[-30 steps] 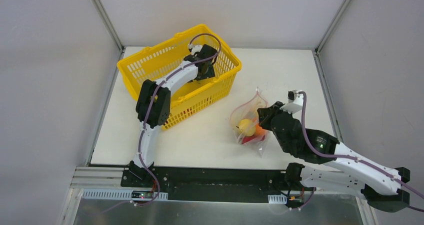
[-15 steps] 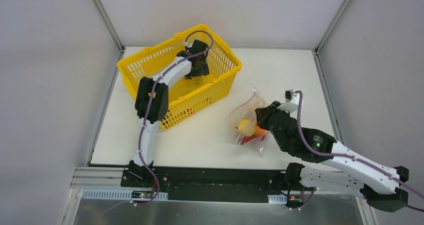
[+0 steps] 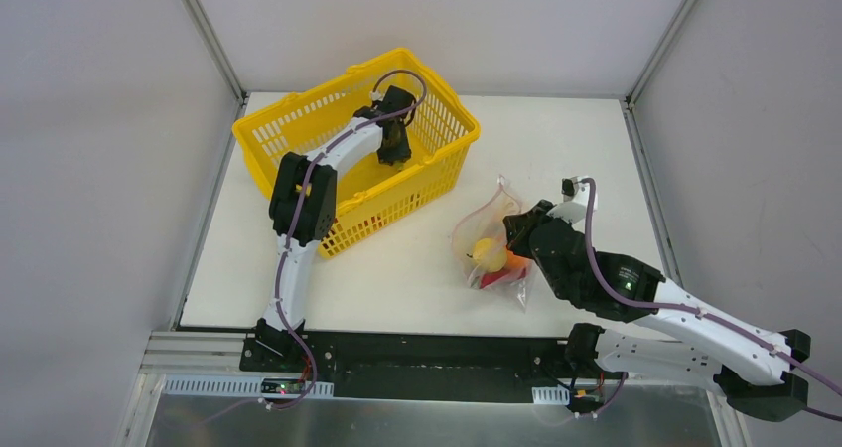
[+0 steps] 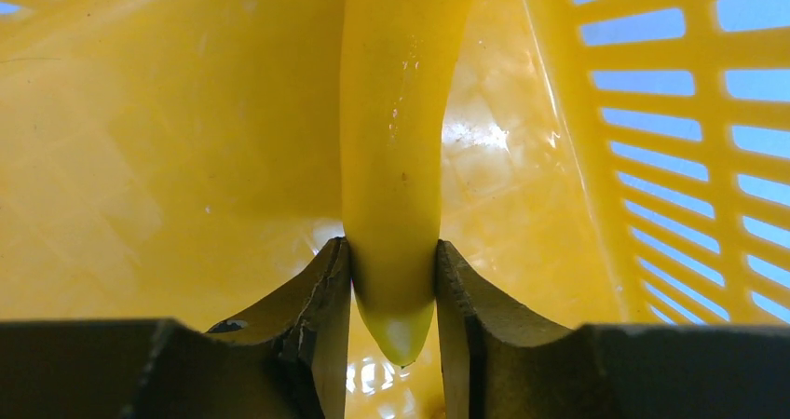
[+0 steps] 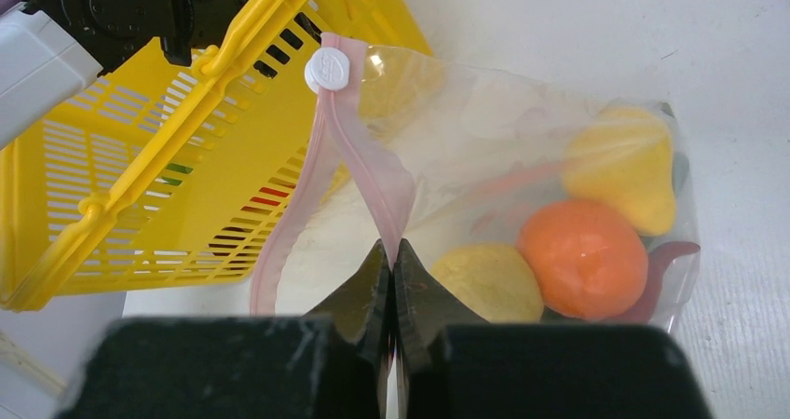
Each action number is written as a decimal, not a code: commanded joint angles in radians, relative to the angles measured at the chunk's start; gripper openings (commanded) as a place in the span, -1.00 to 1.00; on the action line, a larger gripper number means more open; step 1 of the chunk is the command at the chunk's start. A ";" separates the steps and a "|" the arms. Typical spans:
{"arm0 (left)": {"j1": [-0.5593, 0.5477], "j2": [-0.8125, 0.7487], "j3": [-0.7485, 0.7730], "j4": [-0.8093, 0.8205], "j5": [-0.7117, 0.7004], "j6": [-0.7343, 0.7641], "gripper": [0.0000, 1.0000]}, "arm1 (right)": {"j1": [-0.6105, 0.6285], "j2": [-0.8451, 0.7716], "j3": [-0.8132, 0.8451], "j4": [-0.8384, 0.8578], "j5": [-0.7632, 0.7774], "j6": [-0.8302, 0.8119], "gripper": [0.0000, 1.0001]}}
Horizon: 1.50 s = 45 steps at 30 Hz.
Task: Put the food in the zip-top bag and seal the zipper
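White table (image 3: 556,139): left end effector (image 4: 391,289) clamps glossy banana (image 4: 396,112), right end effector (image 5: 391,261) pinches zipper (image 5: 363,149).

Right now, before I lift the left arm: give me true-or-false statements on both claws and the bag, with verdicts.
The left claw is shut on the banana inside the yellow basket. True.
The right claw hangs open, clear of the zip-top bag. False: it is pinched shut on the bag's pink zipper strip.
The bag is sealed. False: its two pink strips stand apart, mouth open.
An orange fruit lies inside the bag. True.
The bag lies in the basket. False: it lies on the table beside it.
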 commanded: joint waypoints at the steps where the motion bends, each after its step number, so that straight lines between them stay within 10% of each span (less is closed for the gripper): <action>1: -0.002 -0.031 -0.025 -0.011 0.005 0.008 -0.51 | -0.006 0.003 0.018 0.044 -0.004 -0.008 -0.95; 9: -0.003 -0.139 -0.126 0.035 0.040 0.031 -1.00 | -0.008 0.013 0.022 0.044 -0.015 -0.008 -0.95; 27: -0.014 -0.757 -0.436 0.015 0.030 0.158 -1.00 | -0.019 0.040 0.023 0.059 -0.031 0.001 -0.97; 45: -0.071 -1.165 -0.533 -0.045 0.687 0.228 -1.00 | -0.021 0.062 0.026 0.103 -0.022 -0.011 -0.97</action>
